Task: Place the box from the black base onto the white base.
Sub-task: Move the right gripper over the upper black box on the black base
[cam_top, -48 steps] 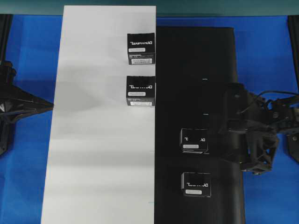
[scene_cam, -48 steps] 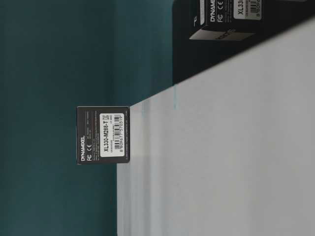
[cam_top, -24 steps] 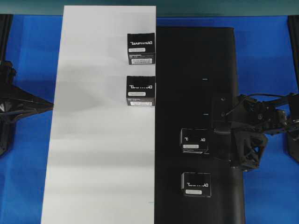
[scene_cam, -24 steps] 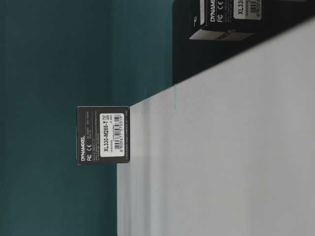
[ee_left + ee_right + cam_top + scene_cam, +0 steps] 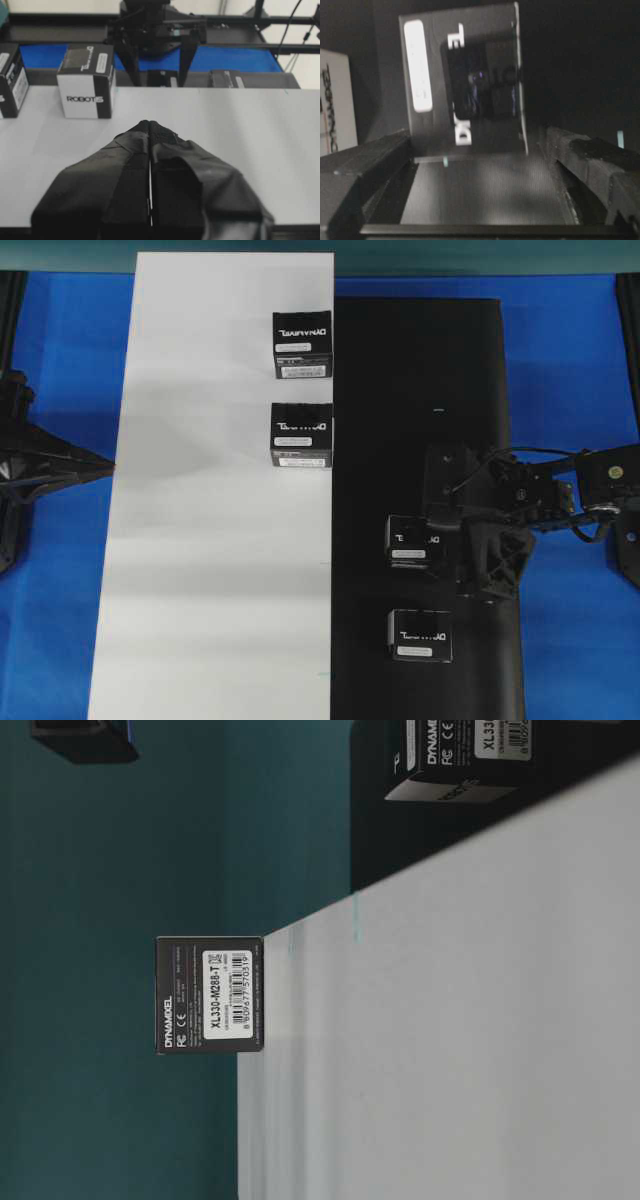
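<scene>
Two black boxes with white lettering lie on the black base [image 5: 420, 380]. The nearer-to-centre box [image 5: 415, 542] fills the right wrist view as the box [image 5: 465, 80]. My right gripper [image 5: 452, 537] is wide open just to its right; in the wrist view the right gripper [image 5: 475, 150] has one finger [image 5: 365, 165] on each side, and the box's near edge sits at their tips, untouched. The other box [image 5: 421, 634] lies closer to the front edge. The white base [image 5: 220, 570] carries two more boxes [image 5: 301, 343] [image 5: 301, 435]. My left gripper [image 5: 150, 126] is shut and empty just left of the white base [image 5: 240, 130].
Blue table [image 5: 570, 350] surrounds both sheets. The left arm [image 5: 40, 462] rests at the left edge, off the white base. At table level, a box [image 5: 210, 993] stands on the white base [image 5: 450, 1050], and a dark part of the right arm [image 5: 80, 735] shows at top left.
My right arm has swung left across the black base, bringing its open gripper up to the box. A part of it has entered the table-level view. The left arm is unmoved.
</scene>
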